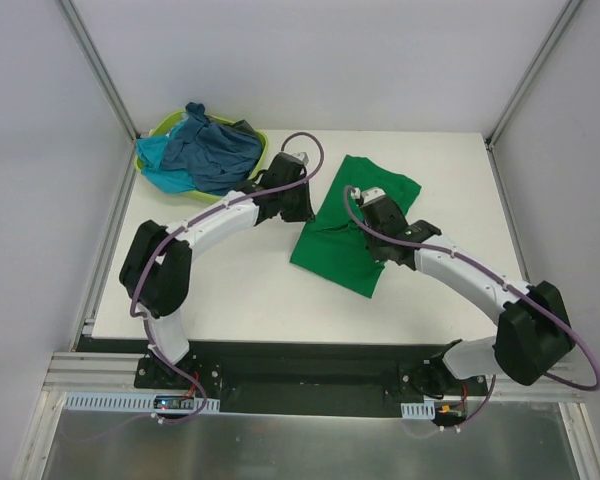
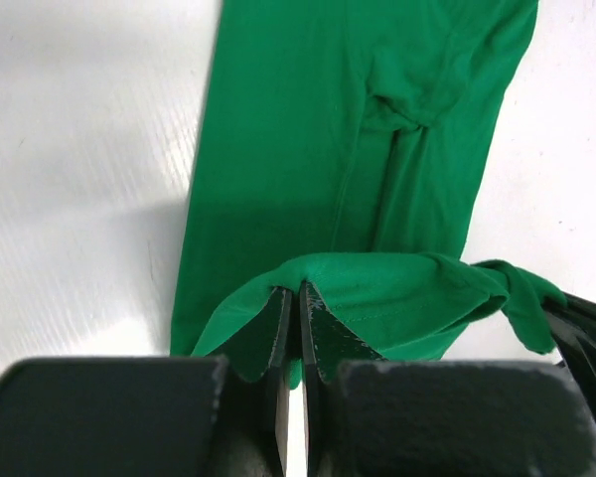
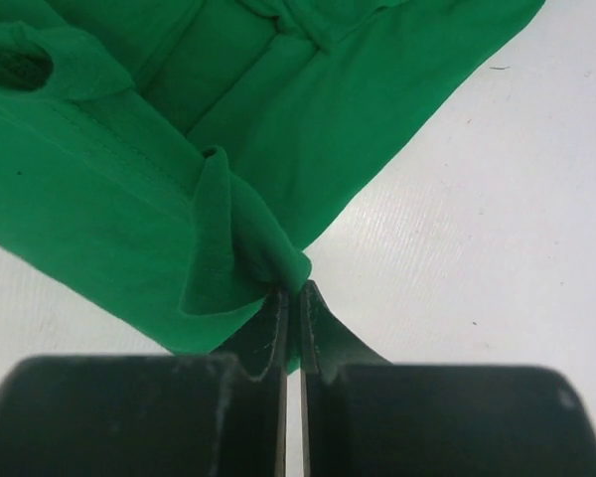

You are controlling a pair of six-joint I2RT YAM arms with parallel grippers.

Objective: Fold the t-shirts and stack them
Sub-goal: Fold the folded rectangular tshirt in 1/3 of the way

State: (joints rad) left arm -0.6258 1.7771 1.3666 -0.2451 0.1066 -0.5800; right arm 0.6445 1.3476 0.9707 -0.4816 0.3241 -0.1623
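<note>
- Top view only: green t-shirt [image 1: 325, 240] mid table [image 1: 240, 290], other t-shirts [image 1: 212, 150] heaped in basket [image 1: 161, 127] far left.
- Your wrist views: left tool [image 2: 300, 290], right tool [image 3: 293, 290] each clenched on green t-shirt's edge.

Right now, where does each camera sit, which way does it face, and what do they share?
Top external: above, behind the bases, looking down on the table, left arm, right arm, green t-shirt and basket of other shirts.
Left wrist: on that wrist, looking along the left fingers, shut on a raised fold of the green t-shirt.
Right wrist: on that wrist, looking along the right fingers, shut on another fold at its edge.
Shared: all three see the green t-shirt and table.
</note>
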